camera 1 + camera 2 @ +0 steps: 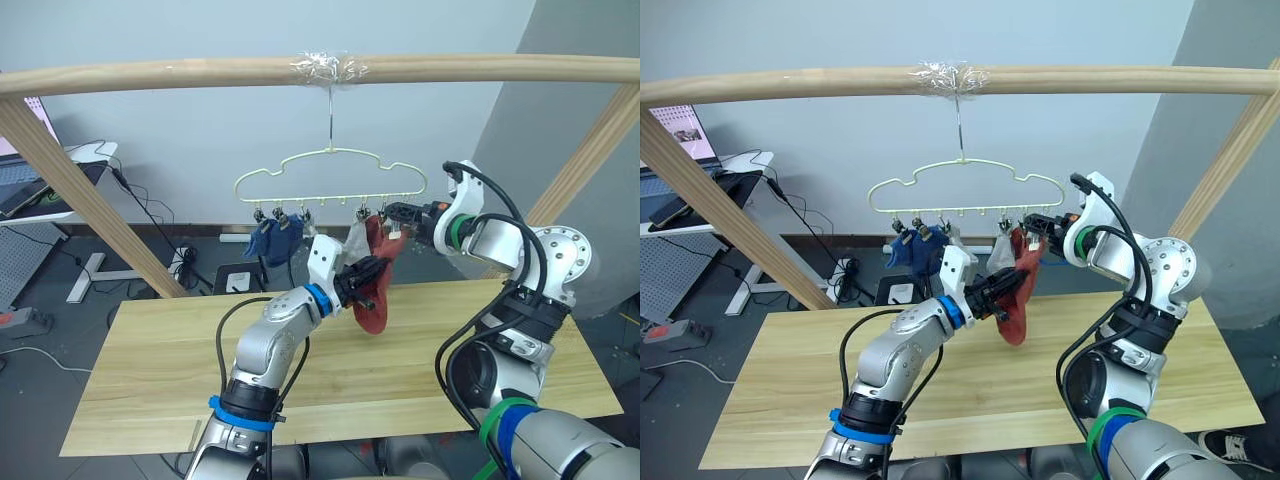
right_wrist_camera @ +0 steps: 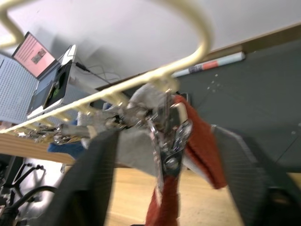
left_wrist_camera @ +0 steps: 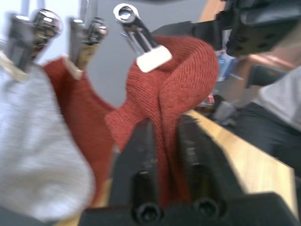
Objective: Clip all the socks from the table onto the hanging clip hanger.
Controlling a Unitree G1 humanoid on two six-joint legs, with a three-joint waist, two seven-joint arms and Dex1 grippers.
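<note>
Left end effector (image 1: 372,276) pinching rust-red sock (image 1: 376,300), hanging vertically, toe down.

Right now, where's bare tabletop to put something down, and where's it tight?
The table is bare planks left of the left arm, and again between the two arms near the front edge. It is tight under the clip hanger: the left claw is shut on the rust-red sock, the right claw is at the clips, and blue socks hang alongside.
</note>
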